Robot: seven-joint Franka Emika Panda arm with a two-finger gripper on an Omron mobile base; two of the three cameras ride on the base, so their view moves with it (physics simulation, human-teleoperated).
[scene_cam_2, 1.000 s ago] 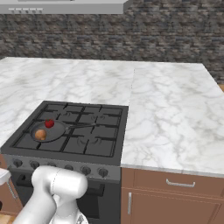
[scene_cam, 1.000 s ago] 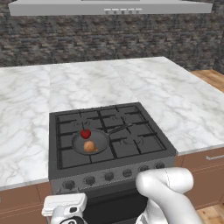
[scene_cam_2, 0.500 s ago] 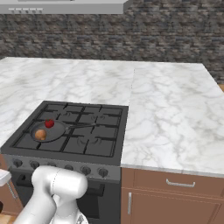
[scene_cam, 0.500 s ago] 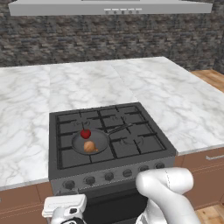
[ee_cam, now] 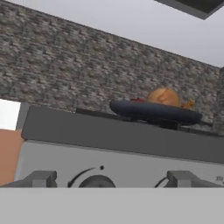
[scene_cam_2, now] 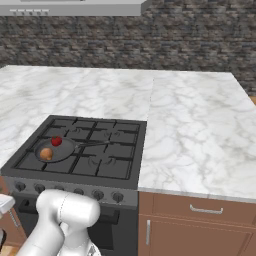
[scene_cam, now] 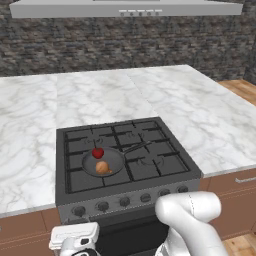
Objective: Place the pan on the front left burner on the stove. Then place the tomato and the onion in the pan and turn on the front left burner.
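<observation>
Hand view puts the gripper (ee_cam: 103,180) low against the stove (scene_cam: 131,196) front, jaws spread wide and empty, a knob (ee_cam: 97,180) sitting between the fingertips; above it the pan (scene_cam: 103,162) rests on the front left burner (scene_cam: 95,170), holding the tomato (scene_cam: 98,152) and the onion (scene_cam: 102,168); judging by this, only turning the burner on remains.

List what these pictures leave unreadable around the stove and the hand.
- Tomato: hand view, mostly hidden behind the onion and the pan rim.
- Knob facing the hand: cut off at the bottom, setting unreadable.
- Knob markings: base views, too small.
- Hand: left base view, fingers hidden behind its own body.
</observation>
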